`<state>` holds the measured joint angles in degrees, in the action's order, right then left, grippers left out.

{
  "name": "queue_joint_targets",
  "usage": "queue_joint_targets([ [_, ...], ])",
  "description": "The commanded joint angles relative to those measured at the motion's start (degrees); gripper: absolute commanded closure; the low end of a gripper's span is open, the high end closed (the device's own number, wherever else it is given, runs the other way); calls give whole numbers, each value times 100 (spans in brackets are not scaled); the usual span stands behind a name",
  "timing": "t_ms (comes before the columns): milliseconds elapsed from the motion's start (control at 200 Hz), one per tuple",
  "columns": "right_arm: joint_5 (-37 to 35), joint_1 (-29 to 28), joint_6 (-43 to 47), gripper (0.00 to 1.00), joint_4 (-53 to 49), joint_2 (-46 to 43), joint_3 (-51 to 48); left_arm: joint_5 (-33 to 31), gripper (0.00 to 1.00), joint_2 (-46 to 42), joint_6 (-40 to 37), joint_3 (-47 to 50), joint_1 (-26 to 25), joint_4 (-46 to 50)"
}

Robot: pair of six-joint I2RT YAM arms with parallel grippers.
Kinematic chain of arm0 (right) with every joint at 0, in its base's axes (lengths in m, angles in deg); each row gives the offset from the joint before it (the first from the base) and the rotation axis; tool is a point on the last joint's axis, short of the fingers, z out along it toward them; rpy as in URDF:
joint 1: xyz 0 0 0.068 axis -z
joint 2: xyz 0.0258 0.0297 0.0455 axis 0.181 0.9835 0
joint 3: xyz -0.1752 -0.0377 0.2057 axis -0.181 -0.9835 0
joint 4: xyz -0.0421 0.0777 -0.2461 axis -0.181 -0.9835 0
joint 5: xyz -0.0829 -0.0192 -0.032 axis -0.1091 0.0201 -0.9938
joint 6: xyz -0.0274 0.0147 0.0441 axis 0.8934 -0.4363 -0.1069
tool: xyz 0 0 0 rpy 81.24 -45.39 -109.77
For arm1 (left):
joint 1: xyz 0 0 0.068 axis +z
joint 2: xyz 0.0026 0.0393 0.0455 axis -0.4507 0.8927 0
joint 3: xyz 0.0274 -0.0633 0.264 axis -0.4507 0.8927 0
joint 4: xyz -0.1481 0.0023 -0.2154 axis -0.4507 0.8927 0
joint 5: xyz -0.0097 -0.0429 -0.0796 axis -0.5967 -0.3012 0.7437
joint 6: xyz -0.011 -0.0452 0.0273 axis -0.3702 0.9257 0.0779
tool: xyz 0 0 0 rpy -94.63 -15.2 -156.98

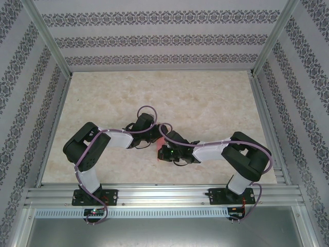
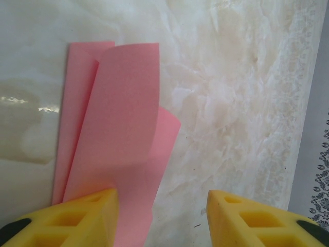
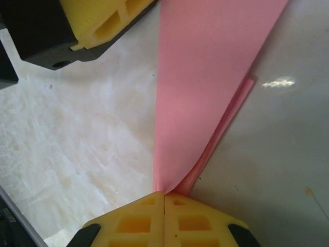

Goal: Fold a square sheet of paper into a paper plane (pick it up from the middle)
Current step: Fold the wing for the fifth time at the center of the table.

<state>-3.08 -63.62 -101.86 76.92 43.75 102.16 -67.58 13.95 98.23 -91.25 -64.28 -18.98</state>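
Pink paper (image 3: 205, 77) pinched in right jaws, open left jaws close beside.

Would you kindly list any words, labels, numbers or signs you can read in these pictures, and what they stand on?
None can be read. The pink paper is plain, the yellow fingers carry no marking, and the wallpaper bears ornament, not letters.
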Motion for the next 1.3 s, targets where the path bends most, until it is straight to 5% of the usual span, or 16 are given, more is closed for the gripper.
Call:
queue_joint_targets([
  [0, -339, -65, 60, 92, -839, -174, -252, -144, 51, 38, 68, 187, 56, 426],
  [290, 58, 383, -58, 78, 267, -1201, -607, -30, 51, 66, 220, 180, 54, 324],
  [659, 628, 511, -1041, 94, 2621, -108, -641, -21, 51, 64, 227, 168, 58, 361],
  [1079, 930, 346, -1537, 95, 3038, 990, -1002, -28, 51, 64, 205, 182, 75, 407],
  [1299, 925, 344, -1449, 93, 2961, 727, -1169, -47, 51, 56, 192, 168, 80, 452],
])
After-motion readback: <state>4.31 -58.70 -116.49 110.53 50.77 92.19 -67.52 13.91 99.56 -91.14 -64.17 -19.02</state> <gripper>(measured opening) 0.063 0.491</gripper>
